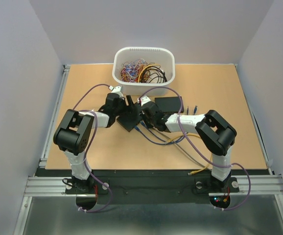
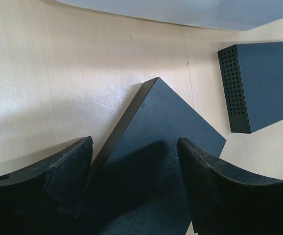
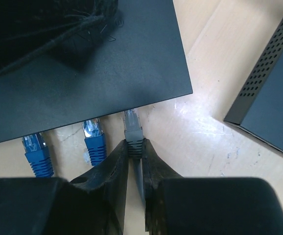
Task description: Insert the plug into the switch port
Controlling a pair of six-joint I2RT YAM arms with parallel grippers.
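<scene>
The black switch box (image 1: 128, 122) lies mid-table, turned corner-on. My left gripper (image 2: 134, 147) is open, its fingers spread just above the box's top (image 2: 156, 147). My right gripper (image 3: 135, 144) is shut on a grey cable's connector (image 3: 133, 131), whose clear tip touches the box's near edge (image 3: 107, 63). Two blue connectors (image 3: 95, 139) sit at that same edge to its left. The port openings are hidden under the edge. The thin yellow cable's end (image 1: 194, 172) lies near the table's front edge, right of centre, away from both grippers; its plug is too small to make out.
A second black box (image 1: 168, 104) with a perforated side lies just right of the first; it also shows in the left wrist view (image 2: 259, 83) and the right wrist view (image 3: 273, 98). A white bin (image 1: 144, 66) of tangled cables stands at the back. Blue and grey cables trail under my right arm.
</scene>
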